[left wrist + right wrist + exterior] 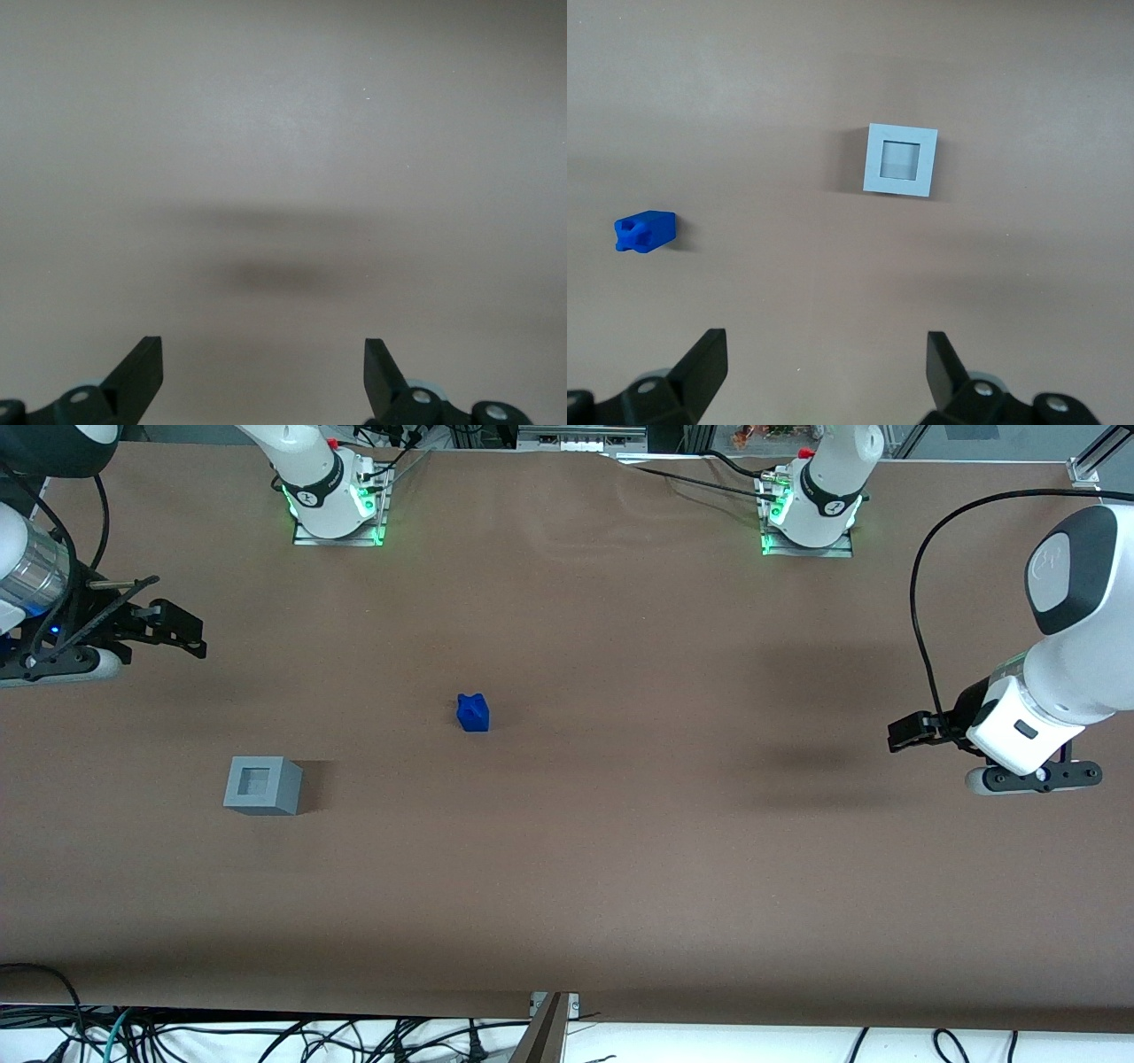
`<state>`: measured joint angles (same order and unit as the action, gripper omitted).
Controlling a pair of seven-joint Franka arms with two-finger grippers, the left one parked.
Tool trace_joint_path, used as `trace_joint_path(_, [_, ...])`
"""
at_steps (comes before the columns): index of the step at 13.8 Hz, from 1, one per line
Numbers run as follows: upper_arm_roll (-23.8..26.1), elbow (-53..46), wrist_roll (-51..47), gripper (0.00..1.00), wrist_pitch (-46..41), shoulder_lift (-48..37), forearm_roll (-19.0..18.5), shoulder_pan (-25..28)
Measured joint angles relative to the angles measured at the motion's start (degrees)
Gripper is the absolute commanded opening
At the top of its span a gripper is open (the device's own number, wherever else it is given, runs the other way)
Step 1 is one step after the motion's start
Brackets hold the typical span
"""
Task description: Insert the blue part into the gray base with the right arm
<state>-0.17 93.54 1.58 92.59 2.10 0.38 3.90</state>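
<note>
Two task pieces apart on brown table [620, 850]: blue part [473, 713] at centre; gray base [262, 786] at its 8 o'clock, nearer front camera. Right arm's gripper [182, 631] aloft at working-arm end, fingers [704, 367] spread, holding nothing.

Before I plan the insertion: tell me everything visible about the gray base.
The gray base is a light-grey, plastic-looking cube with a square recess in its top face, empty. It sits upright on the brown table, nothing touching it. The blue part lies apart, farther from the front camera. The gripper, open, hangs away above the table.
</note>
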Motion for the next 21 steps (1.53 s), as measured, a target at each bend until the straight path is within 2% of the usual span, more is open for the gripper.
trace_joint_path(21, [-0.2, 0.0, -2.5, 0.99, 0.0, 0.1, 0.0, 0.0])
